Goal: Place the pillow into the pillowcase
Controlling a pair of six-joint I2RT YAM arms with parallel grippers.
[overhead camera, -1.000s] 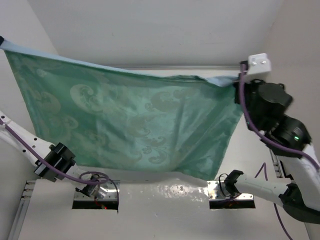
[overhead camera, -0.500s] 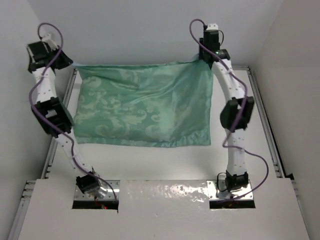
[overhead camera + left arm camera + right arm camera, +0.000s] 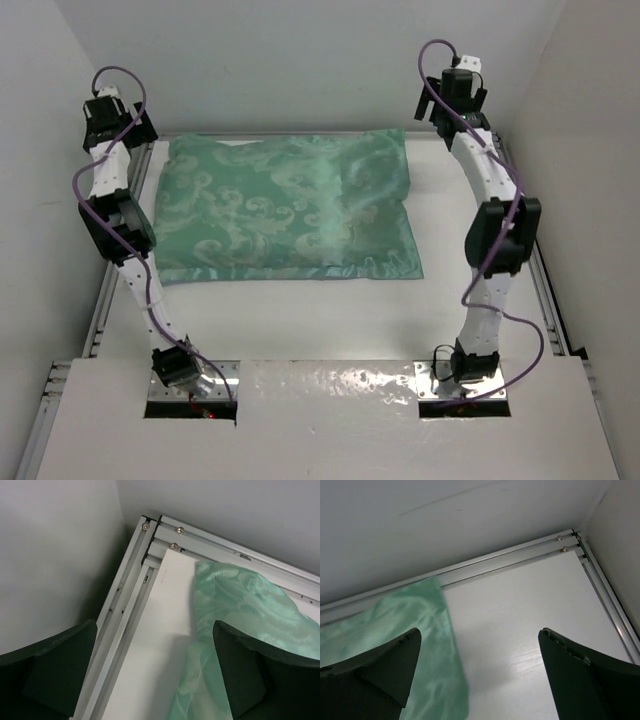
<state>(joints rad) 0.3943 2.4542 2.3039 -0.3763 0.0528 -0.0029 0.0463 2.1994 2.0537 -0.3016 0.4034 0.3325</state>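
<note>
Top view: the pillowcase (image 3: 285, 215) lies flat on the white counter (image 3: 330, 320), mint-green swirl face up, long side running left to right, set toward the far half of the counter. Its cloth has some creases toward the right end. The pillow is not seen directly, so whether it fills the cloth cannot be told. The left arm (image 3: 118, 215) and right arm (image 3: 495, 235) reach to the far-left and far-right corners, each standing beside one far corner of the pillowcase.

Left wrist view: the left gripper (image 3: 154, 625) has its fingers (image 3: 55, 665) spread wide, with nothing pinched. The far-left corner of the pillowcase (image 3: 240, 600) passes behind the finger on the right of the picture. Only the cloth's edge enters the gap, the rest of which shows bare counter. The other finger sits over the aluminium rail (image 3: 130, 595) at the counter's border. Contact between finger and cloth cannot be judged.

Right wrist view: the right gripper (image 3: 479, 632) also has its fingers (image 3: 585, 680) held far apart and holds nothing. The far-right corner of the pillowcase (image 3: 400, 615) lies by the finger on the left of the picture, its edge just inside the gap. The other finger stands over bare counter, well apart from the cloth.
</note>
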